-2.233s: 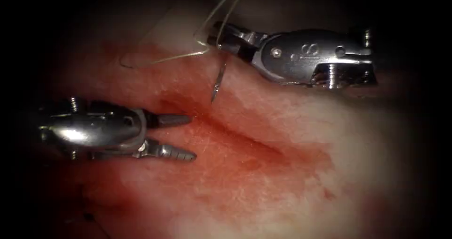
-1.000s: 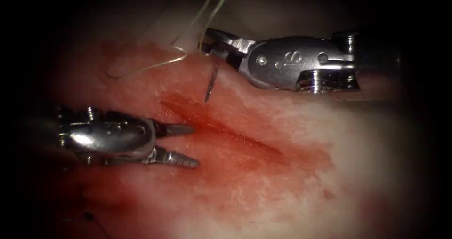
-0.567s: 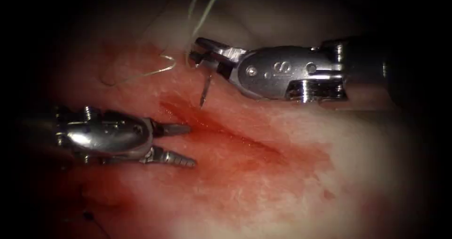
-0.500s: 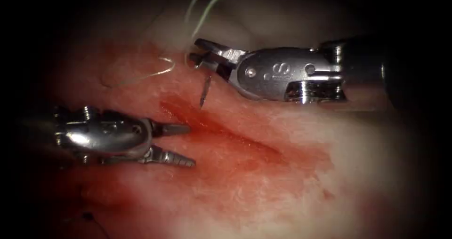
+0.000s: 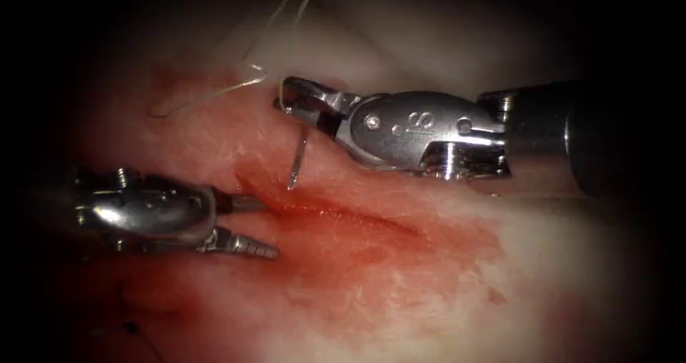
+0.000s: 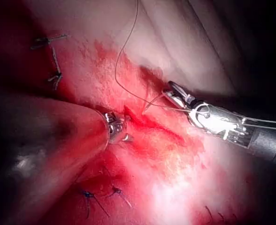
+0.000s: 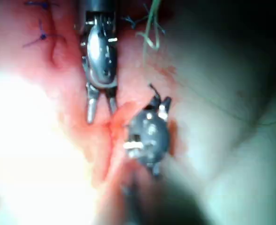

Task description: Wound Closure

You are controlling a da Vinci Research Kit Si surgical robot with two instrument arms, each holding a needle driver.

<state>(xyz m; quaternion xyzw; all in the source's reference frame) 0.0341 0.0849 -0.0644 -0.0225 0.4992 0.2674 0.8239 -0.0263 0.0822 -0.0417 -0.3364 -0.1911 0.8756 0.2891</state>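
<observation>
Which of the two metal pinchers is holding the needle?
The right tool, coming in from the picture's right, grips the needle by its back end; the point hangs above the cut. The left tool is open and holds nothing.

Surgical training bench setting; indicated by the tissue block with an open cut, stitched marks, and two wristed instruments nearby

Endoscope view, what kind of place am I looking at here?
Likely a surgical suturing practice bench: the right tool holds a curved needle with thread above the cut in the tissue, beside the open, empty left tool.
</observation>
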